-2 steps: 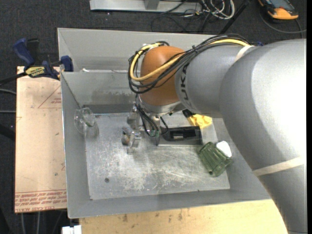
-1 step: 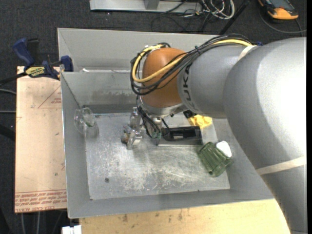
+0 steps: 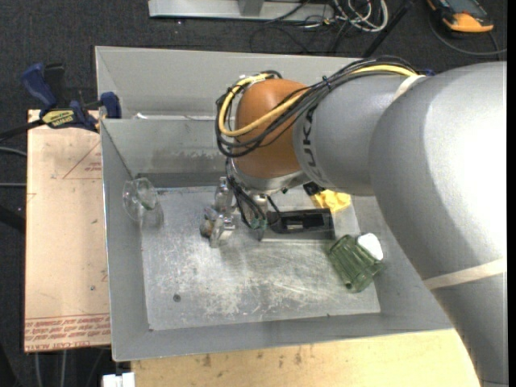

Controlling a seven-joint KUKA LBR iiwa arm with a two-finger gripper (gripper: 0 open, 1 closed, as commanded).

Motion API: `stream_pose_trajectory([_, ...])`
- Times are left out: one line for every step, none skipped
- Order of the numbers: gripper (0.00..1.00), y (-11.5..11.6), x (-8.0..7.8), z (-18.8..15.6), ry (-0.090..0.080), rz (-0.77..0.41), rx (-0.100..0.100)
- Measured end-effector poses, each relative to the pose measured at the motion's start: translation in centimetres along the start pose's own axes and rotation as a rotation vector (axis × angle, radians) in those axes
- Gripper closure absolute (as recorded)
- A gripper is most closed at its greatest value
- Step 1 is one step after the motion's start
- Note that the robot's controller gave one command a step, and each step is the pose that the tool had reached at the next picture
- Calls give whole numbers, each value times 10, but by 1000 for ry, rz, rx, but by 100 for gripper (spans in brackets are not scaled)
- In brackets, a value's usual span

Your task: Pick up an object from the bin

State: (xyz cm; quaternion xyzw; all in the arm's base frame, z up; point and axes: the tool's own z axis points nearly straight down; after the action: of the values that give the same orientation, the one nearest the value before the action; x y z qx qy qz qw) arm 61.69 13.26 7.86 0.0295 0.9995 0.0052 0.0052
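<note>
**Item:** grey metal bin [image 3: 242, 301], five loose things, one arm reaching in.

**Landmark:** flat black bar [image 3: 303, 222], lying lengthwise on the bin floor.

**Contents, placed from the black bar:**
- Yellow piece [image 3: 335, 201]: just behind its right end, partly under the arm.
- Green ribbed see-through piece [image 3: 352, 264]: near, in front of its right end.
- Small white piece [image 3: 371, 247]: against the green piece, in front of the bar's right end.
- Clear cup [image 3: 140, 199]: well apart, toward the view's left.

**Gripper** [image 3: 216, 226]: low to the floor, just beside the bar's left end, below the orange wrist cover [image 3: 266, 131]. Whether the claw is released or clenched cannot be told, and nothing can be seen in its grasp.

**Task's thing:** not settled. The bar is nearest to the gripper. Under the gripper itself only scuffed metal can be made out.

**Step in hand (judged):** descent or grasp attempt, with no pick confirmed.

**Next move calls for (judged):** a firm closure on one thing, most likely the bar's near end. It also calls for a straight lift clear of the yellow piece, because a low, flat bar may slip.
</note>
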Motion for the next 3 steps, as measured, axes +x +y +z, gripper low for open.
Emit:
stream_pose_trajectory([100, 0, 2, -5, 8, 0, 3])
stream_pose_trajectory([100, -1, 3, -21, 11, -2, 8])
stream_pose_trajectory([100, 0, 1, -36, 8, -2, 9])
